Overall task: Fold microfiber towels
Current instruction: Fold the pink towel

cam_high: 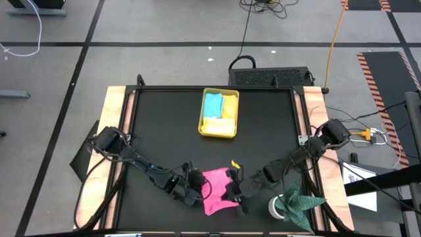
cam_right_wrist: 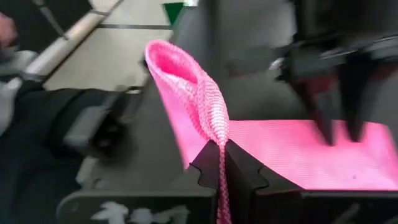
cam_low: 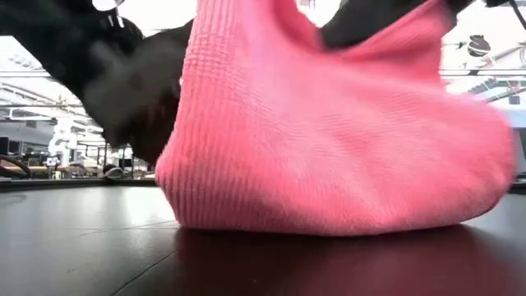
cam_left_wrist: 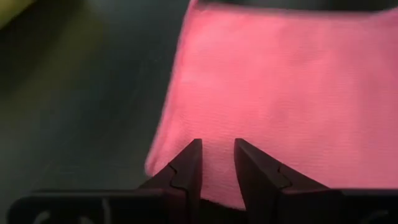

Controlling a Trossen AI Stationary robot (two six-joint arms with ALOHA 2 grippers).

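Pink towel [cam_high: 217, 191] is lying at the table's [cam_high: 164, 131] six o'clock edge, one side lifted. Right gripper [cam_right_wrist: 222, 163] is pinching that raised fold — jaws closed tight on the cloth. Left gripper [cam_left_wrist: 217, 163] is standing over the towel's nine o'clock edge — jaws slightly parted, holding nothing visible. Yellow tray [cam_high: 209, 130] is sitting toward twelve o'clock.

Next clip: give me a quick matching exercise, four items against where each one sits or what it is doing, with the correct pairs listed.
Items:
1. soft pink microfiber towel
2. light blue microfiber towel
3. dark green cloth
4. right gripper

States:
A. inside the translucent yellow rectangular tray
B. shut on a raised pink edge
C. between both grippers, near the table's front
D. crumpled at the table's right front corner

Pairs: 1-C, 2-A, 3-D, 4-B
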